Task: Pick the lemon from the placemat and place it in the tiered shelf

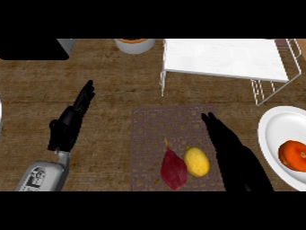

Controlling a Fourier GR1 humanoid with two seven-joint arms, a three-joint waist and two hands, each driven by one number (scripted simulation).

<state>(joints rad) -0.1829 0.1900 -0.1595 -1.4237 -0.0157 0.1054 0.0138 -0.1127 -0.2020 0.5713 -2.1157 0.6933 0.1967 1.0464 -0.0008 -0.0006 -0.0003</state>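
Small yellow oval lemon (196, 161), on brown patterned placemat (172, 123): to be enclosed by right hand (231, 148), at 3 o'clock, fingers straight, nothing held

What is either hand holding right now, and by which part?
Nothing is held. The right hand is open beside the lemon on the placemat, not around it. The left hand rests open over the counter, left of the placemat.
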